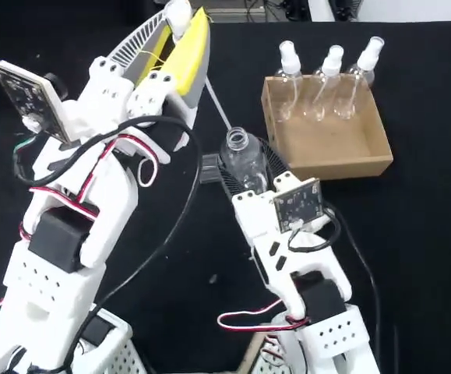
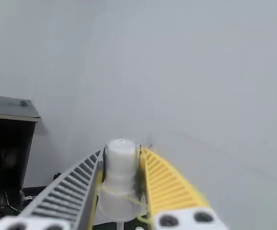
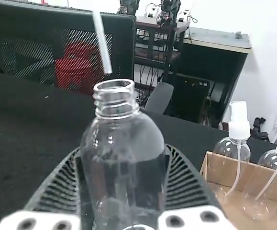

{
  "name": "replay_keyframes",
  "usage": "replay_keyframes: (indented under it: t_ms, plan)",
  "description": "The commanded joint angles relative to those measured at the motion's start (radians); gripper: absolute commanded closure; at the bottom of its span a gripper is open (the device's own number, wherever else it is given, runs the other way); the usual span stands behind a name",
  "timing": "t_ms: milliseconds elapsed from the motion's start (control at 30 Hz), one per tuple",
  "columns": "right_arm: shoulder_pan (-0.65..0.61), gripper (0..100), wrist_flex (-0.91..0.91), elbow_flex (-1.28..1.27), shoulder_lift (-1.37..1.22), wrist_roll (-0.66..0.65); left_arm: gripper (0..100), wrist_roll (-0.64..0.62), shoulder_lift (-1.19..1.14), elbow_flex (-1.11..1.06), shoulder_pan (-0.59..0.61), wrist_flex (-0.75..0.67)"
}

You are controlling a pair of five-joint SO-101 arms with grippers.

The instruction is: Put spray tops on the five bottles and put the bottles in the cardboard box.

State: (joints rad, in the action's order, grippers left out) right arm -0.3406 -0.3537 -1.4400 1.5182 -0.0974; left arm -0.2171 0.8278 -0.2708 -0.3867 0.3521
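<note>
White spray top (image 2: 120,167) pinched in the left end effector (image 1: 182,31), clear uncapped bottle (image 3: 123,153) upright in the right end effector's (image 1: 244,167) grip, above the black surface (image 1: 412,257) — cardboard box (image 1: 330,148) near its right side, three capped bottles (image 1: 322,89) inside.

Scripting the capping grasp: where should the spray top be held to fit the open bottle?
Pinch the spray top across its wide white head, from the side, as the left gripper does; its thin tube then hangs free toward the open bottle.
</note>
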Motion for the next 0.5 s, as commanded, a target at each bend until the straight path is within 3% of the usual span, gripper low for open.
replay_keyframes:
  t_ms: [0, 467]
  plan:
    - [-0.014, 98.8, 0.034, 0.007, 0.027, 0.003, 97, 0.003, 0.005, 0.064, -0.027, -0.015]
    - [-0.014, 98.8, 0.034, 0.007, 0.027, 0.003, 97, -0.002, 0.008, -0.039, -0.030, -0.014]
